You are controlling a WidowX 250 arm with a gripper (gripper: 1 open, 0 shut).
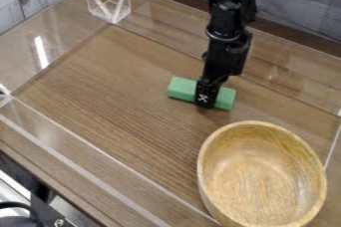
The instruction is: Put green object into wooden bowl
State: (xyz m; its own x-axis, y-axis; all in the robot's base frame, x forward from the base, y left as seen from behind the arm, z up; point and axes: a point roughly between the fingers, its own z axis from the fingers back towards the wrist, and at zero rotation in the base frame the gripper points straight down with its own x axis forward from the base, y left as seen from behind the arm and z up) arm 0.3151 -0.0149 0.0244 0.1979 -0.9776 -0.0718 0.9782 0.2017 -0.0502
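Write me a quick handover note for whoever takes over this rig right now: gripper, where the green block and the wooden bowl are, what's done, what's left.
Gripper: pointing straight down, shut on the green object, which lies flat on the table.
Wooden bowl: at the near right of the table, apart from the block, with nothing in it.
Done: the block is reached and gripped.
Left: lift the block, carry it toward the camera and a little right until it is over the bowl, lower it, open the gripper.
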